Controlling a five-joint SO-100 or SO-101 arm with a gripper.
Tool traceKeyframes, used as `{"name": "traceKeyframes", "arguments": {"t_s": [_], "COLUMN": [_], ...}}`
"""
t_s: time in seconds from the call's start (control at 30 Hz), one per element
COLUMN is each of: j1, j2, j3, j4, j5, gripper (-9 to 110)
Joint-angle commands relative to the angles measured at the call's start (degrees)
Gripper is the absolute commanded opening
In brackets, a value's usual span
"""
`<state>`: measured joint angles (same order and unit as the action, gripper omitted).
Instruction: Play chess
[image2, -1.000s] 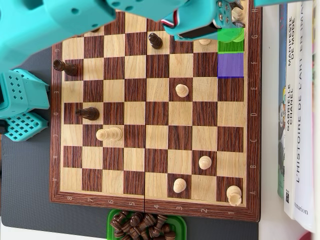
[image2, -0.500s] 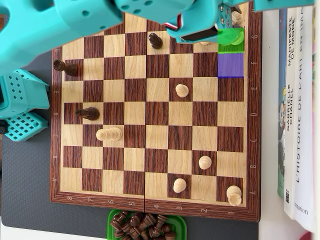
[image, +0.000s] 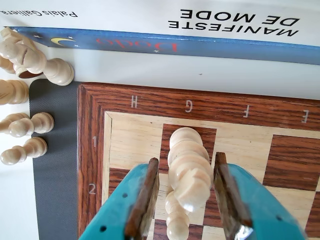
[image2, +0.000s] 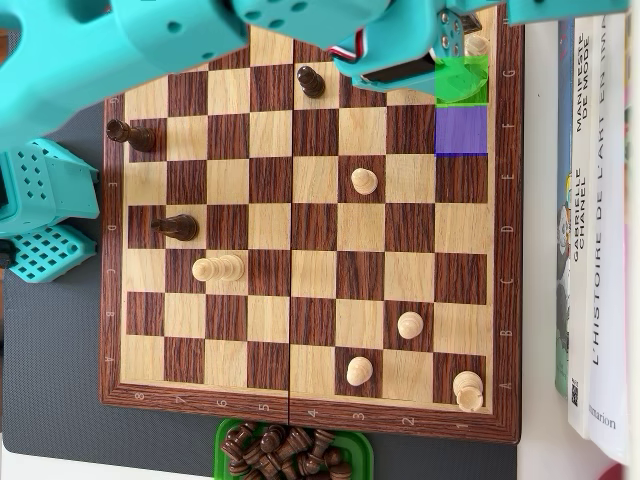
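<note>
My fingers (image: 186, 200) stand open either side of the tall white piece (image: 187, 167) on the G-file by the board's (image: 90, 150) far right corner, so closing off-centre could tip it onto the smaller white piece (image: 176, 222) just beside it.

A white bench (image2: 535, 250) under even, bright light carries a dark grey mat (image2: 50, 360). Books (image2: 595, 230) lie flat along the right edge in the overhead view. In the wrist view, a blue book spine (image: 165, 44) crosses the top.
</note>
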<state>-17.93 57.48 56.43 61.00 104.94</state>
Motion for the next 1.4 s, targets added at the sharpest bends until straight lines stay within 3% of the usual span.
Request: {"name": "traceKeyframes", "arguments": {"t_s": [0.0, 0.9, 1.37], "j1": [0.4, 1.3, 5.9], "j2": [0.7, 17.9, 43.3], "j3": [-0.9, 6.9, 26.9], "j4": [-0.9, -0.9, -1.1], "j5": [0.0, 0.1, 0.3], "gripper": [17, 17, 17]}}
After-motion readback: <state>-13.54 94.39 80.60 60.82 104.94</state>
